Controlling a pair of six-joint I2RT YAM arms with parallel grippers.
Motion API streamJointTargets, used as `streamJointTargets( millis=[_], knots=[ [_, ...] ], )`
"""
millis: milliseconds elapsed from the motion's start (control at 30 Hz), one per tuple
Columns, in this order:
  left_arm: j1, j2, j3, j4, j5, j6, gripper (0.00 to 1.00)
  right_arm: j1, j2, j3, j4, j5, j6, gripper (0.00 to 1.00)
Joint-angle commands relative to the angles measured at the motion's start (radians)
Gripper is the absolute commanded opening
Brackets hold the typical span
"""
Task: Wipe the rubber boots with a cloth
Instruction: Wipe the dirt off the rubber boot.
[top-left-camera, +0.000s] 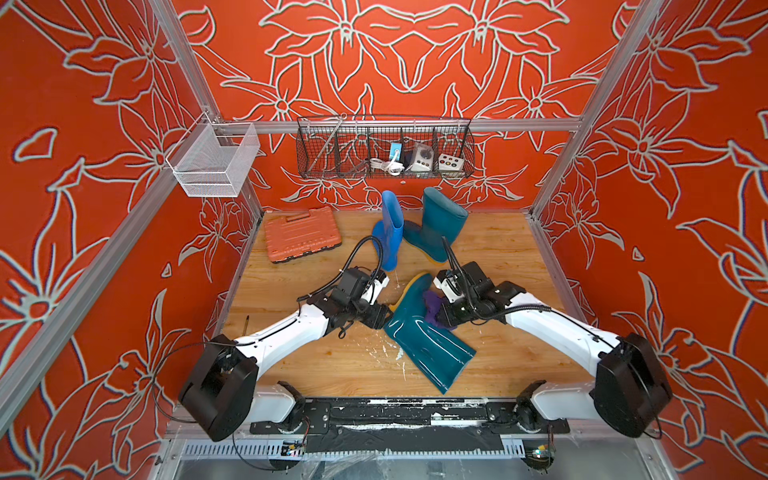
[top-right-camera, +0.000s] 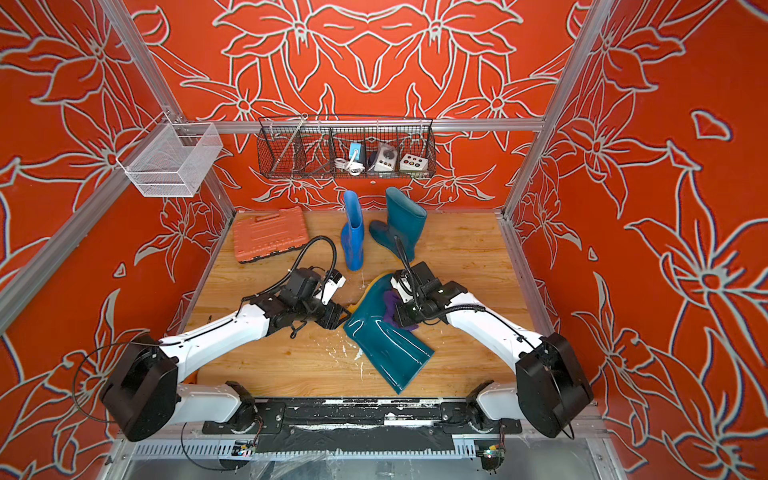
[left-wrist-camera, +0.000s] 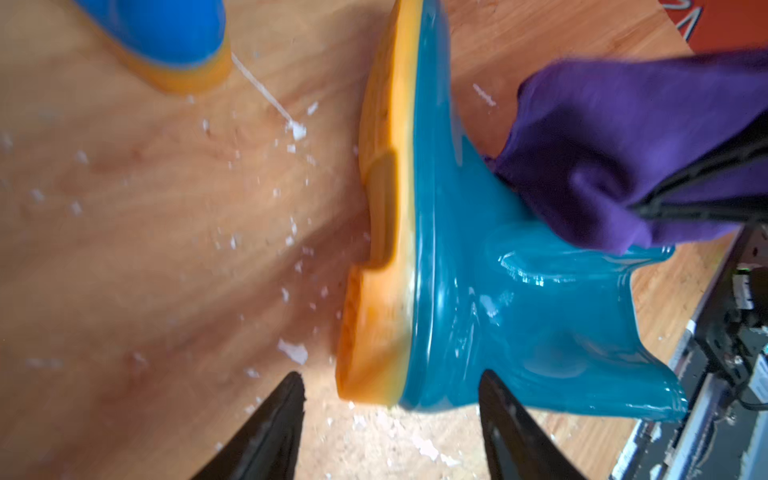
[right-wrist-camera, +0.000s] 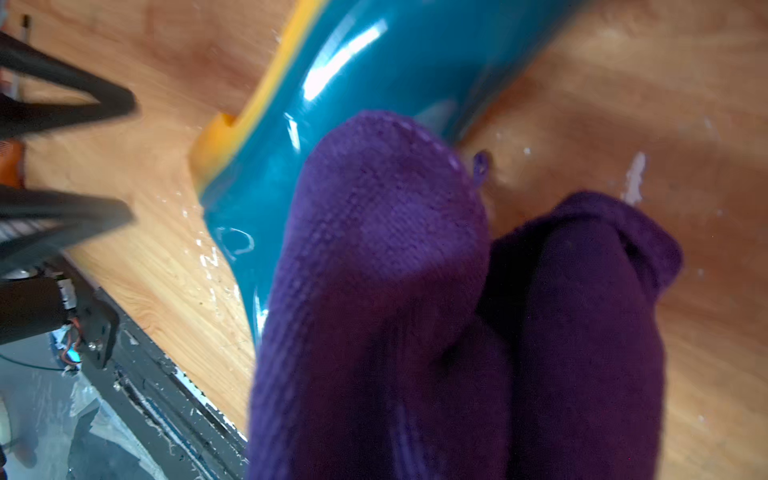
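Purple cloth (right-wrist-camera: 374, 291) fills the right wrist view, bunched in two thick folds. One fold lies on the ankle of the lying teal boot (top-left-camera: 428, 345); the other hangs past it toward the wooden tabletop (top-left-camera: 498, 249).

Right gripper (top-left-camera: 445, 316) is pressed together on the cloth, with a black finger visible clamped into the fabric from the left wrist view.

Boot lies on its side at centre-near, toe pointing far, shaft mouth near-right, yellow-orange sole edge facing left. Surface is glossy, with streaky highlights.

Left gripper (left-wrist-camera: 390, 378) has its jaws spread, flanking the heel end but just short of it; no contact that I can see.

Judgement:
- The wipe is under way at the ankle, and the shaft looks not yet covered.
- The boot is not pinned, so a slick rubber boot on wood will likely skate under a sideways push.
- Best to brace the heel or sole with the left jaws first, then draw the cloth along the shaft toward its mouth.
- Keep the pressure downward and keep the fold flat on the rubber.
- Keep the loose fold off the white flecks (left-wrist-camera: 293, 351) scattered near the sole, or they smear back on.

Outward: a bright blue boot (top-left-camera: 390, 232) and a second teal boot (top-left-camera: 440, 224) stand upright at the far centre, just beside each other and untouched. An orange tool case (top-left-camera: 301, 235) lies flat at far-left, well apart.
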Motion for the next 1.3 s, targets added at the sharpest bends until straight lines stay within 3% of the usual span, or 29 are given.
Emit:
streamJointTargets(
  millis=[0,267,533,700,833,1067,1167,1267],
  knots=[
    [0.006,-0.007,-0.089,0.203,0.054,-0.098,0.65,0.020,0.040,0.096,-0.041,-0.041,-0.086,0.00],
    [0.006,0.163,-0.122,0.398,0.097,-0.144,0.64,0.063,0.190,0.234,-0.027,-0.067,-0.152,0.00],
    [0.006,0.172,-0.127,0.394,0.146,-0.126,0.52,0.143,0.317,0.297,0.082,-0.196,-0.098,0.00],
    [0.006,0.171,-0.122,0.377,0.154,-0.112,0.27,0.137,0.350,0.206,0.252,-0.279,0.032,0.00],
    [0.006,0.154,-0.126,0.361,0.152,-0.108,0.01,0.122,0.382,0.217,0.210,-0.246,0.009,0.00],
    [0.005,0.035,-0.138,0.280,0.144,-0.087,0.00,-0.104,0.395,0.288,0.135,-0.196,0.026,0.00],
    [0.003,-0.006,-0.124,0.234,0.161,-0.075,0.00,-0.118,0.396,0.347,0.108,-0.224,0.002,0.00],
    [0.003,-0.030,-0.103,0.193,0.174,-0.067,0.00,-0.063,0.385,0.332,0.148,-0.282,0.028,0.00]
  ],
)
